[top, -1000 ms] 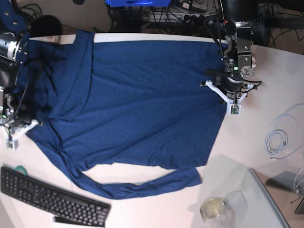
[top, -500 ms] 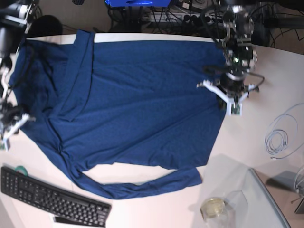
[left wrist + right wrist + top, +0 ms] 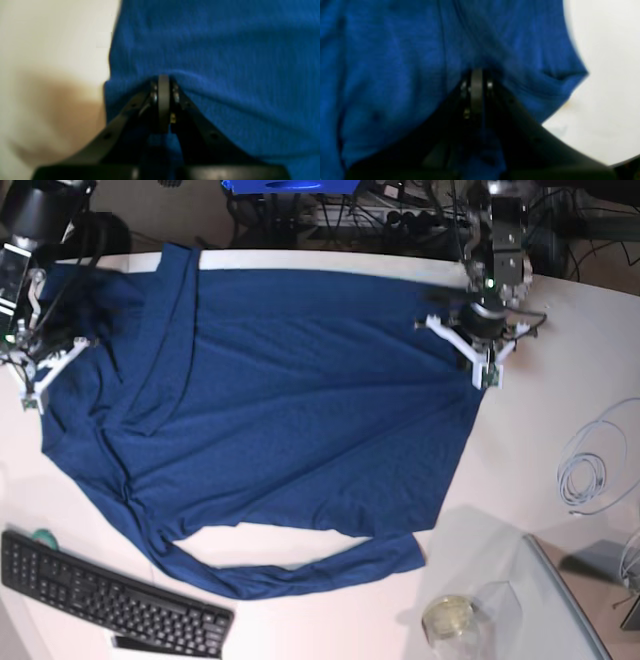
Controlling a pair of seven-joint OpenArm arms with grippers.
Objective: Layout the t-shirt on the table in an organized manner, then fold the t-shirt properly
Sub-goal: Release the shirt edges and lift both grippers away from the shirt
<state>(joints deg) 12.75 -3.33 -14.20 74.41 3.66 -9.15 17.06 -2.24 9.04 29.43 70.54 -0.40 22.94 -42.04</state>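
Base view: t-shirt (image 3: 290, 410) sides are under both claws, left claw (image 3: 478, 352), right claw (image 3: 35, 370); fabric could be bunched if pulled unevenly.

Both wrist views blurred; keyboard (image 3: 110, 595) cut off at left edge

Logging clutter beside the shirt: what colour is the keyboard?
Black; the keyboard shows best in the base view.
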